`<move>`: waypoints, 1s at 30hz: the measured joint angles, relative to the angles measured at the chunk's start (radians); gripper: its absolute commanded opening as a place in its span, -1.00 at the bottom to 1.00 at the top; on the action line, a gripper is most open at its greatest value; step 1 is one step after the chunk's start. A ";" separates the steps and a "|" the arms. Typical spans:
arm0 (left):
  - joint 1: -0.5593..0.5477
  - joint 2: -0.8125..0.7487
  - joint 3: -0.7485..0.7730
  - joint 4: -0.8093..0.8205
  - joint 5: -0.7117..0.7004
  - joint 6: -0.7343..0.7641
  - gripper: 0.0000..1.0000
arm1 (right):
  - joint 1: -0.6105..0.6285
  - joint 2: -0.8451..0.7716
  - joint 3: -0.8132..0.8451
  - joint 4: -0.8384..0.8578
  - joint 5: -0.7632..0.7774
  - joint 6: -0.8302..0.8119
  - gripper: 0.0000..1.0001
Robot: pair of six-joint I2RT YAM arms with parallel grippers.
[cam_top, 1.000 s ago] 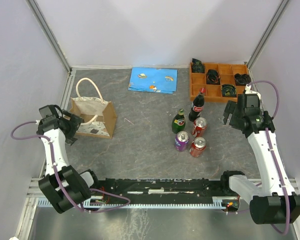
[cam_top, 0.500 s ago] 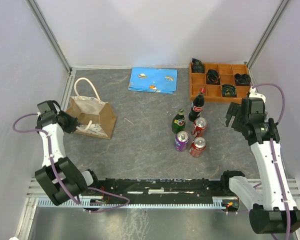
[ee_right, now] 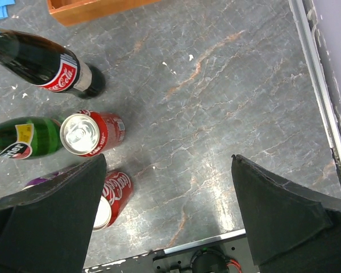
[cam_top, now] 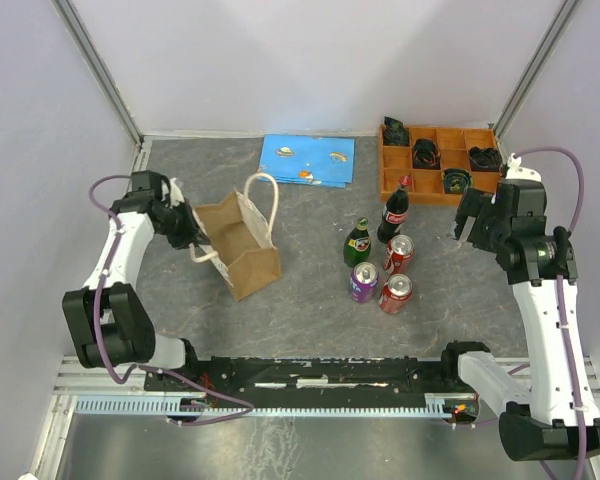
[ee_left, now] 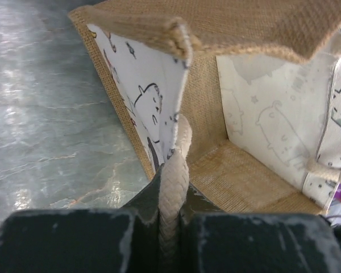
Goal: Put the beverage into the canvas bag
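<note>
Left claw [ee_left: 170, 219] is clenched on one rope handle [ee_left: 174, 170] of the canvas bag [cam_top: 242, 245], which is tipped at an angle with its mouth facing that claw. Drinks are on the worktop [cam_top: 310, 300], bunched well to the right of the bag: cola bottle [cam_top: 394, 210], green bottle [cam_top: 357, 243], two red cans [cam_top: 399, 252] and a purple can [cam_top: 363, 282]. Right claw [ee_right: 167, 162] hangs further right of the bag, past the drinks, spread wide and gripping nothing.

3 cans [cam_top: 363, 282] [cam_top: 398, 253] [cam_top: 395, 293], 2 btls [cam_top: 357, 243] [cam_top: 394, 211], 1 bag [cam_top: 242, 245], 1 tray [cam_top: 383, 172], 1 mat [cam_top: 306, 160].
</note>
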 measured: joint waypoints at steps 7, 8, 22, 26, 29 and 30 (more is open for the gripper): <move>-0.179 0.038 0.014 0.001 -0.014 0.063 -0.95 | 0.000 0.024 0.067 -0.035 -0.037 -0.014 0.98; -0.200 0.045 0.019 0.003 -0.020 0.068 -0.95 | 0.000 0.025 0.070 -0.039 -0.043 -0.016 0.97; -0.426 0.133 0.122 0.006 -0.052 0.102 -0.95 | 0.000 0.054 0.099 -0.064 -0.079 -0.021 0.95; -0.480 0.136 0.129 0.005 -0.051 0.105 -0.95 | 0.000 0.052 0.100 -0.072 -0.079 -0.021 0.95; -0.522 0.136 0.130 0.004 -0.050 0.105 -0.95 | 0.000 0.049 0.100 -0.079 -0.079 -0.020 0.94; -0.534 0.136 0.130 0.003 -0.050 0.104 -0.95 | 0.000 0.048 0.100 -0.082 -0.079 -0.020 0.94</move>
